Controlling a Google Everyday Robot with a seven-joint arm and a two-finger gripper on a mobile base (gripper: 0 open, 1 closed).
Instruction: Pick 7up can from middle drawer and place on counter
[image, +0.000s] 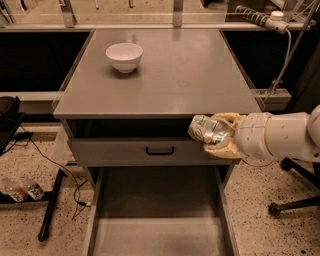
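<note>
The gripper (214, 135) on the white arm coming in from the right is shut on the 7up can (207, 130), a dented silvery can with green and white markings. It holds the can on its side in the air, just below the counter's front edge, in front of the closed drawer front at the right. The middle drawer (160, 220) is pulled open below and its grey floor is bare. The counter (185, 75) is the wide grey top above.
A white bowl (124, 56) stands on the counter at the back left. A grey drawer front with a black handle (160, 150) sits under the counter edge. Cables and a black stand leg (50, 210) lie on the speckled floor at left. A chair base (295, 200) is at right.
</note>
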